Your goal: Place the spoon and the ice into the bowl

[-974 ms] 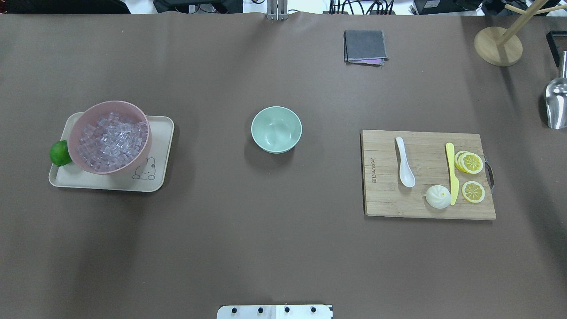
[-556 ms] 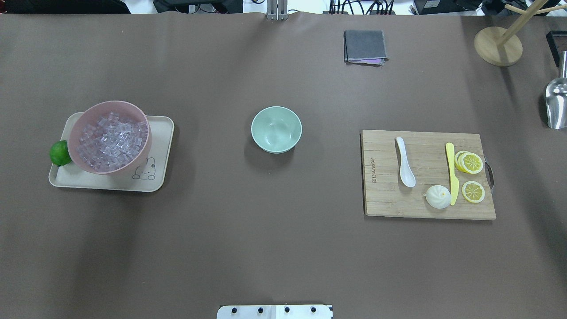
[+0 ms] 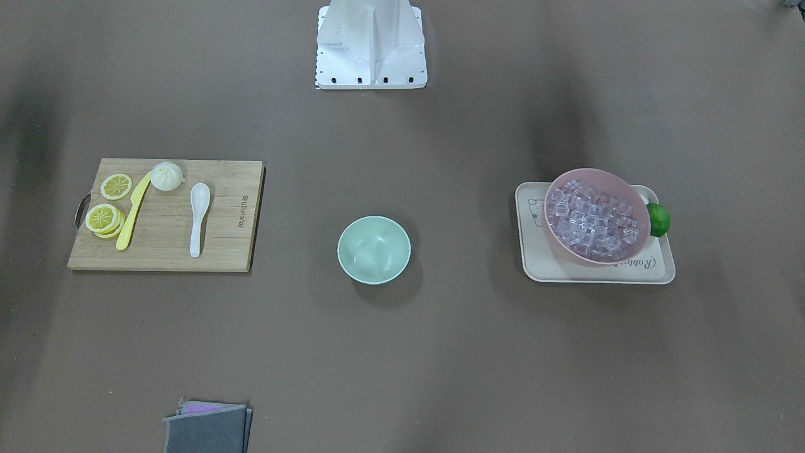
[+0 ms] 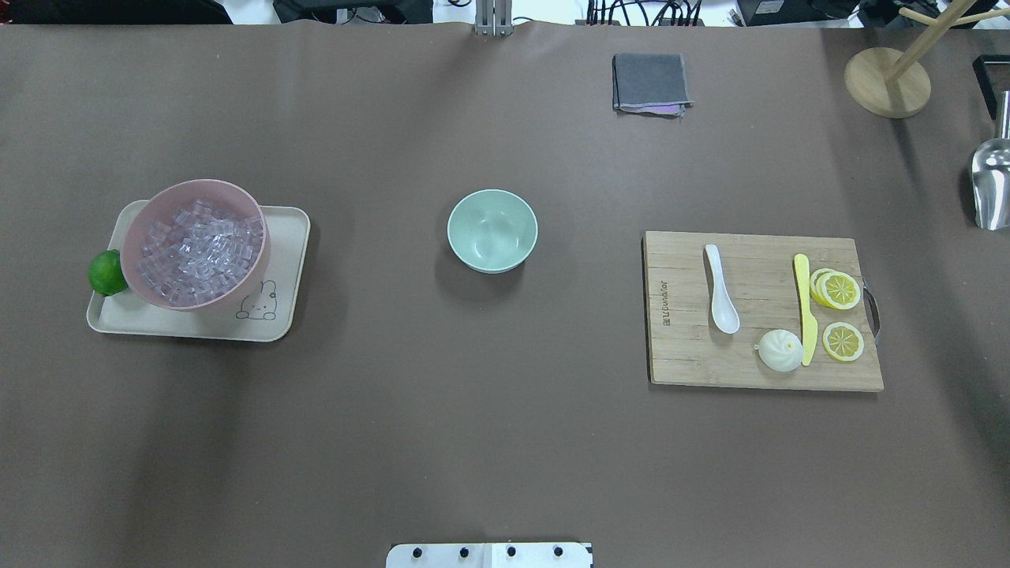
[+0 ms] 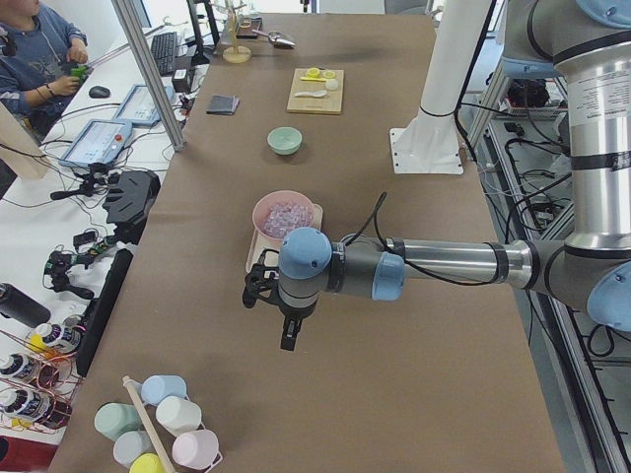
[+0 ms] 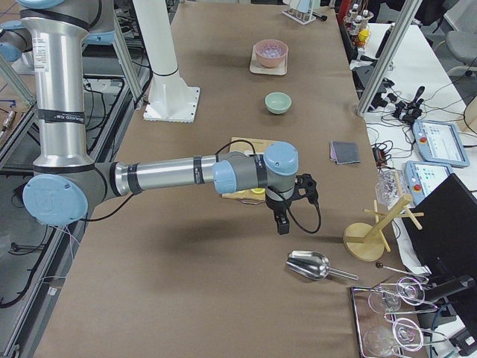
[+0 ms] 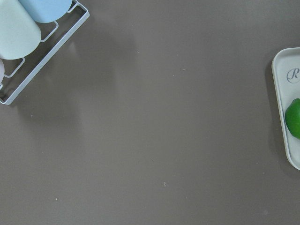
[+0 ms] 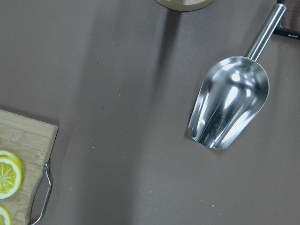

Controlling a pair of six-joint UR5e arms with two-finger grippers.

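Observation:
The white spoon lies on the wooden cutting board at the right. The mint-green bowl stands empty at the table's middle. The ice fills a pink bowl on a beige tray at the left. My left gripper hangs over bare table beyond the tray's outer end. My right gripper hangs between the board and a metal scoop. Both show only in the side views, so I cannot tell whether they are open or shut.
A lime sits on the tray's outer edge. A yellow knife, lemon slices and a bun share the board. A grey cloth and a wooden stand are at the far side. A cup rack is past the left gripper.

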